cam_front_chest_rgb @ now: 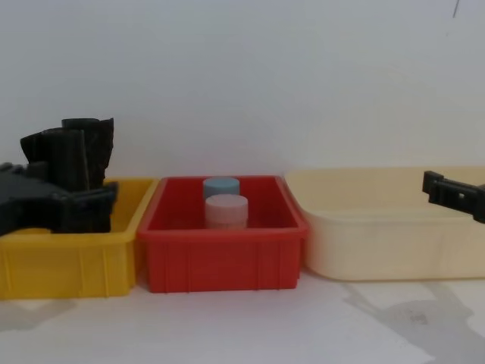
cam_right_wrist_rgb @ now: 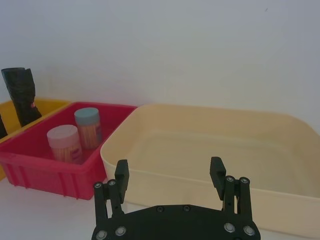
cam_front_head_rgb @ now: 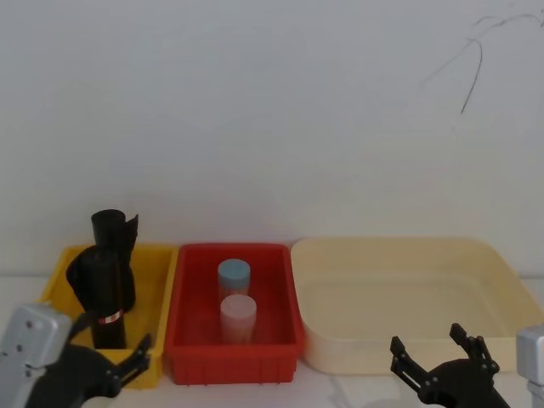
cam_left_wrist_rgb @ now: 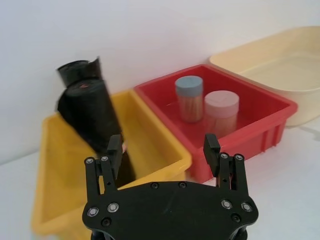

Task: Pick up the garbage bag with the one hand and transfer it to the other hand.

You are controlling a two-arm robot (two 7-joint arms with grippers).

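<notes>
closest in are the two black grippers, both low at the near edge of the table. left gripper [cam_left_wrist_rgb: 162, 145] sits right at the near wall of the yellow bin [cam_front_head_rgb: 161, 272], fingers spread wide apart and not gripping anything. from its wrist camera one finger [cam_left_wrist_rgb: 114, 150] lines up against the bottom of the black roll, but i honestly can't tell if it's touching or just in front of it. right gripper [cam_right_wrist_rgb: 169, 167] is over on the right, hanging in front of the near wall of the cream tub [cam_front_head_rgb: 408, 251], also spread open with nothing in it.

the garbage bag [cam_front_head_rgb: 110, 299] stands in the yellow bin on the far left, roughly upright with a slight lean, and you can see its little red-and-white label band low down on it. there's more black plastic in the same bin, a crumple-topped roll [cam_front_head_rgb: 115, 228] poking up well above the bin walls. the two overlap so much that i can't say where one ends and the other starts.

middle of the row is a red bin [cam_front_head_rgb: 234, 353], right up beside the yellow one, with two small jars standing in it: a blue-lidded jar [cam_front_head_rgb: 234, 274] farther back and a pink-lidded jar [cam_front_head_rgb: 238, 310] just in front of it. the cream tub is just right of the red bin. all three sit on a white table [cam_front_chest_rgb: 242, 326] against a plain white wall [cam_front_head_rgb: 272, 102].
</notes>
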